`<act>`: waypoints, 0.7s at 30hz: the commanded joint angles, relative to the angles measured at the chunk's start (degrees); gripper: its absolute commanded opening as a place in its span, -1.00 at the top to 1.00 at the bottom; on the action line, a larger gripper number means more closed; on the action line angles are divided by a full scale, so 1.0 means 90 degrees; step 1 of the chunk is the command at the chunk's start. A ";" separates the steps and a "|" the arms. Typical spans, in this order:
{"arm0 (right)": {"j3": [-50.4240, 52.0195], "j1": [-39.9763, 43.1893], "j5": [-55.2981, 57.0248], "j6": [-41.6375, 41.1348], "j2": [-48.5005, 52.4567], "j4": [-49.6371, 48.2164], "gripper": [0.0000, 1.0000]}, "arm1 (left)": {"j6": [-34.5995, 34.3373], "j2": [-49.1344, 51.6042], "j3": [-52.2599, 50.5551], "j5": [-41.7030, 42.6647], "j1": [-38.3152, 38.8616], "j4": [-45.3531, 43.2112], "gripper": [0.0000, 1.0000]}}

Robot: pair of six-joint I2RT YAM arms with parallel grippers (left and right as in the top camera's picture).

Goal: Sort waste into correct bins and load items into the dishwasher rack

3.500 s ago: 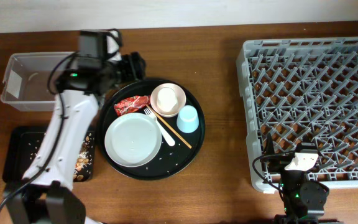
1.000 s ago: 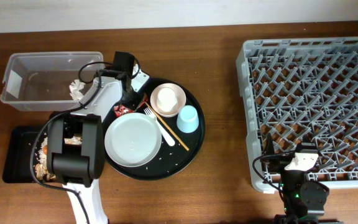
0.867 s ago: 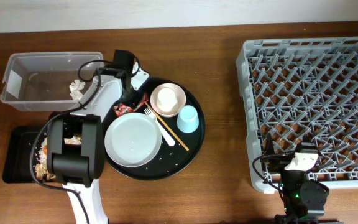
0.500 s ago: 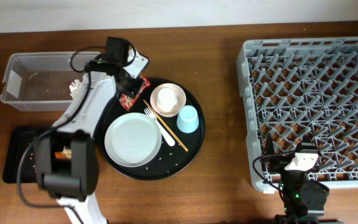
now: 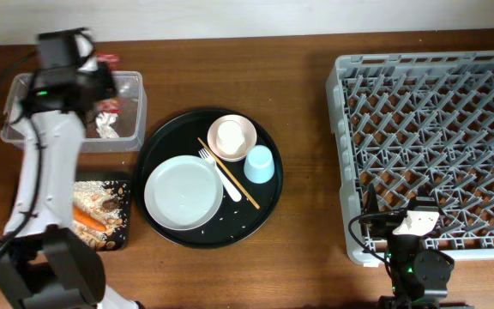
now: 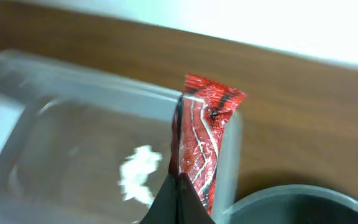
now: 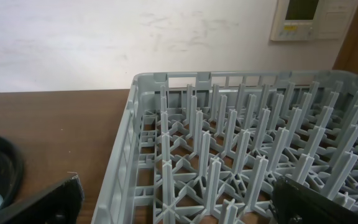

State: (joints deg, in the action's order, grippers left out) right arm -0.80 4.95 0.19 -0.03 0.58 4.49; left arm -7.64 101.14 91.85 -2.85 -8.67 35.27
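- Wooden tabletop (image 5: 307, 129) lies under the left gripper (image 6: 178, 190), whose fingers are pinched on the red shiny wrapper (image 6: 205, 134), now gone from the large round black tray (image 5: 264, 215).
- It now hangs over the edge of the clear rectangular plastic tub (image 6: 61, 118); release seems next.
- Right gripper (image 7: 179, 202) rests spread and empty by the large grey pegged plastic rack (image 7: 241, 143).

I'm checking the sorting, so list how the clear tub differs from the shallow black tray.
The clear tub is see-through with tall walls; the black tray is opaque and shallow. The tub holds a crumpled paper ball; the tray holds rice scraps and a carrot. The left tool holds a red wrapper at the tub, not the tray. Both are rectangular, left of the round tray.
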 commanded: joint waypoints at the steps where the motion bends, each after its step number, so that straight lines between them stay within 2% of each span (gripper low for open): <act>1: 0.0053 0.0041 0.0053 -0.0022 -0.0019 0.0019 -0.97 | -0.2079 0.0311 0.0087 -0.0306 -0.0746 0.0002 0.96; 4: 0.0053 0.0041 0.0056 -0.0022 -0.0019 0.0019 -0.97 | -0.2735 0.0602 0.0087 -0.0274 -0.1100 0.0012 0.93; 5: 0.0053 0.0041 0.0056 -0.0022 -0.0019 0.0019 -0.98 | -0.2960 0.0714 0.0087 -0.0274 -0.1190 0.0005 0.71; 6: 0.0053 0.0041 0.0056 -0.0024 -0.0019 0.0019 -0.97 | -0.3135 0.0801 0.0087 -0.0253 -0.1246 0.0002 -0.04; 8: 0.0053 0.0041 0.0056 -0.0024 -0.0019 0.0019 -0.97 | -0.3230 0.0901 0.0087 -0.0126 -0.1292 -0.0022 -0.86; 9: 0.0053 0.0041 0.0056 -0.0022 -0.0019 0.0019 -0.97 | -0.3225 0.0916 0.0087 -0.0087 -0.1294 -0.0061 -0.98; 14: 0.0053 0.0041 0.0056 -0.0022 -0.0019 0.0019 -0.97 | -0.3218 0.0767 0.0087 0.0444 -0.1294 0.0015 -0.98; 16: 0.0053 0.0041 0.0056 -0.0022 -0.0019 0.0019 -0.97 | -0.3118 0.0597 0.0087 0.0928 -0.1292 0.0090 -0.98; 19: 0.0053 0.0041 0.0056 -0.0022 -0.0019 0.0019 -0.97 | -0.2572 0.0163 0.0087 0.1936 -0.1292 0.0267 -0.98; 21: 0.0053 0.0041 0.0056 -0.0022 -0.0019 0.0019 -0.98 | -0.2509 -0.0228 0.0087 0.2251 -0.1285 0.0627 -0.98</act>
State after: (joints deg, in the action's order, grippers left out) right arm -0.80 4.95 0.21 -0.03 0.58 4.49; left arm -33.71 107.81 91.83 5.91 -20.18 37.28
